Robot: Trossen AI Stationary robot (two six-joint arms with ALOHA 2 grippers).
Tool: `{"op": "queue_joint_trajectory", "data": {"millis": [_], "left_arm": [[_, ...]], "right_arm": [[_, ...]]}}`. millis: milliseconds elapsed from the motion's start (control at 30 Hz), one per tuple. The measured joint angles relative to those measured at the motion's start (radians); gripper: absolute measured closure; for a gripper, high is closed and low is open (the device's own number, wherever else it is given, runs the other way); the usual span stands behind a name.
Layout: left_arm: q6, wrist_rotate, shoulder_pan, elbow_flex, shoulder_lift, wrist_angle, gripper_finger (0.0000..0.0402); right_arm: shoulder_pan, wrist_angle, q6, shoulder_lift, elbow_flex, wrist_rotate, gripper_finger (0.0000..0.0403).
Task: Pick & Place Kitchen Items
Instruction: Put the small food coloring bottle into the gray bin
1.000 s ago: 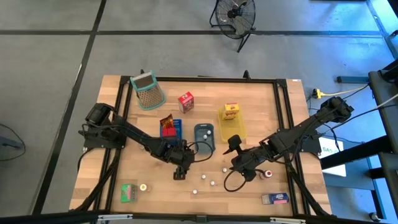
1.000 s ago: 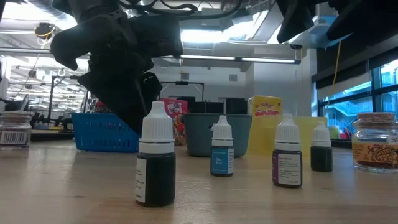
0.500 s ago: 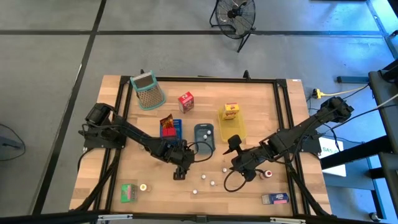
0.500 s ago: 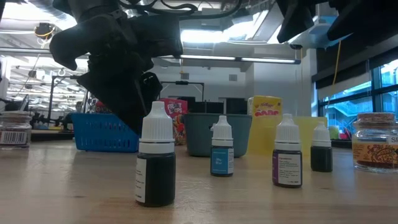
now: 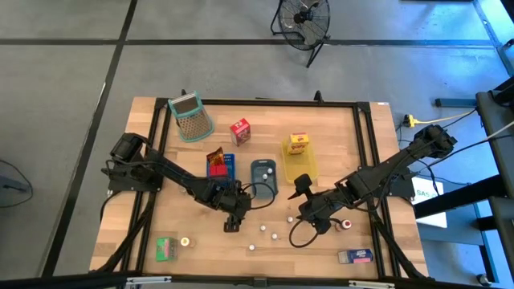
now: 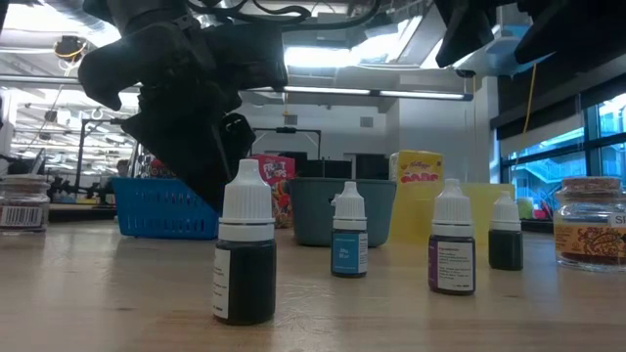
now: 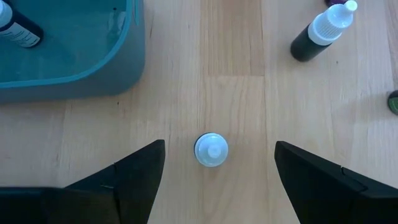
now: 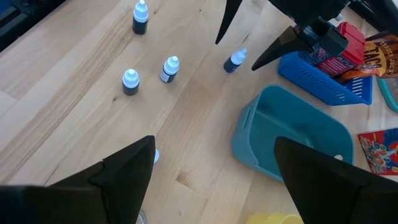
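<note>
Several small dropper bottles with white caps stand upright on the wooden table near its front middle. One dropper bottle point(image 7: 211, 150) stands between the fingers of my open left gripper point(image 7: 219, 144) point(image 5: 234, 222), which hang over it on either side without touching it. My right gripper point(image 8: 214, 140) point(image 5: 310, 215) hovers open to the right of the bottles with nothing between its fingers. Four more bottles point(image 8: 169, 69) stand ahead of it. Another bottle point(image 5: 269, 170) stands in the grey-blue tray point(image 5: 259, 186).
A small jar point(image 5: 347, 225) stands right of my right gripper. Green carton point(image 5: 166, 249) front left, blue carton point(image 5: 355, 257) front right. Farther back: blue tray point(image 5: 227, 163) with red packets, red carton point(image 5: 239, 131), yellow carton point(image 5: 299, 143) in the yellow tray, mesh basket point(image 5: 190, 116).
</note>
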Motion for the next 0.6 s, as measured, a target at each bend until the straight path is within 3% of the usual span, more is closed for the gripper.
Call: {"op": "queue_joint_trajectory", "data": {"millis": [600], "left_arm": [[-0.002,0.000,0.000,0.000,0.000,0.007,0.0103]], "right_arm": [[0.000,0.000,0.000,0.000,0.000,-0.001,0.0071]]}}
